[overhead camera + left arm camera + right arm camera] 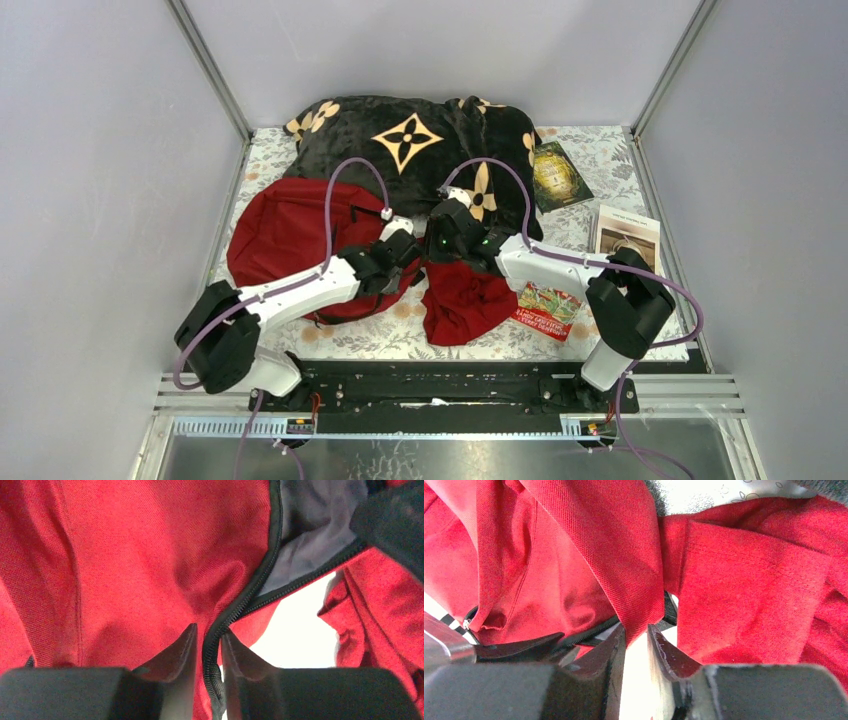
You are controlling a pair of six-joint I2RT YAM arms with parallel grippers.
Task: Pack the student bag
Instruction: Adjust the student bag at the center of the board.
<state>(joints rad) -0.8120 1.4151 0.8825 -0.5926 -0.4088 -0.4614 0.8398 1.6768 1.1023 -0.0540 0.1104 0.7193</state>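
The student bag (285, 235), a large red backpack, lies at the left of the table. My left gripper (408, 245) is at its right edge. In the left wrist view the gripper (209, 630) is open around the bag's black zipper edge (250, 590), and grey lining (310, 520) shows in the opening. My right gripper (438, 243) is right beside it. In the right wrist view it (637, 630) is open around the tip of a woven red flap of the bag (619, 560).
A smaller dark-red cloth (465, 300) lies just right of the bag, also in the right wrist view (749, 595). A black flower-print blanket (410, 140) fills the back. A dark green book (560, 175), a white book (627, 235) and a colourful red book (547, 308) lie at the right.
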